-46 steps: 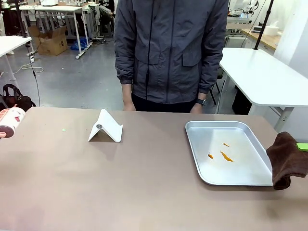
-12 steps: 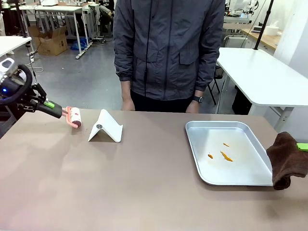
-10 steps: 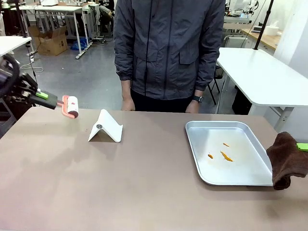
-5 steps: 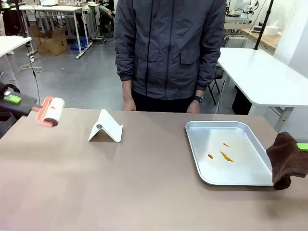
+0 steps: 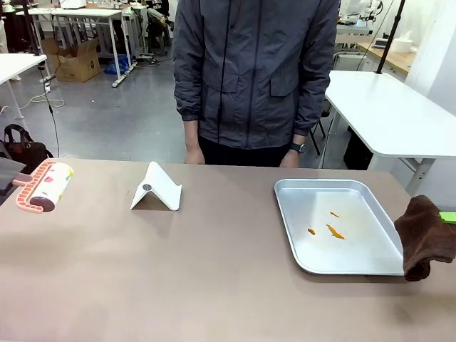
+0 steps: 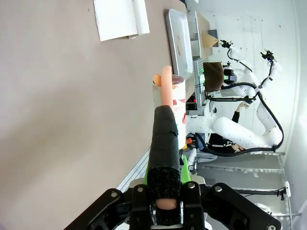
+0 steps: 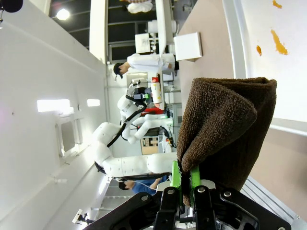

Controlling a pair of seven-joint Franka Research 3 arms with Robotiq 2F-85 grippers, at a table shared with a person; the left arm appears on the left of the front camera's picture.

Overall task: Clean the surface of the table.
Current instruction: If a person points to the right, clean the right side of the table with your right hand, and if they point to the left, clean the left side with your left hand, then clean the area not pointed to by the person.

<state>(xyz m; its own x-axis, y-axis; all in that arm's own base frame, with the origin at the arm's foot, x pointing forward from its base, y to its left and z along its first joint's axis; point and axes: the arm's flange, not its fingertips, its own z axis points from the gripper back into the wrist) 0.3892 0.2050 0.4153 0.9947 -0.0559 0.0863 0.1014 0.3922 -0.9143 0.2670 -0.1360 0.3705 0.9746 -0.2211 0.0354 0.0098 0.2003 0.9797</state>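
The wide brownish-taupe table (image 5: 214, 271) spans the front view. At its far left edge a pink lint roller (image 5: 44, 187) hangs well above the top. My left gripper (image 6: 163, 194) is shut on the roller's black handle (image 6: 163, 148), with the roller head (image 6: 169, 91) pointing away from the wrist. At the right edge my right gripper (image 7: 184, 184) is shut on a brown cloth (image 5: 425, 235), which droops beside the tray; its green pad (image 5: 447, 217) peeks out behind the cloth (image 7: 225, 124).
A silver metal tray (image 5: 299, 246) with a few orange scraps (image 5: 333, 230) lies right of centre. A white folded stand (image 5: 157, 187) sits left of centre. A person in a dark jacket (image 5: 253, 71) stands at the far edge, hands down.
My left arm has drawn back to the left with the lint roller, from beside the white stand to the table's left edge. The right arm and cloth have not moved.
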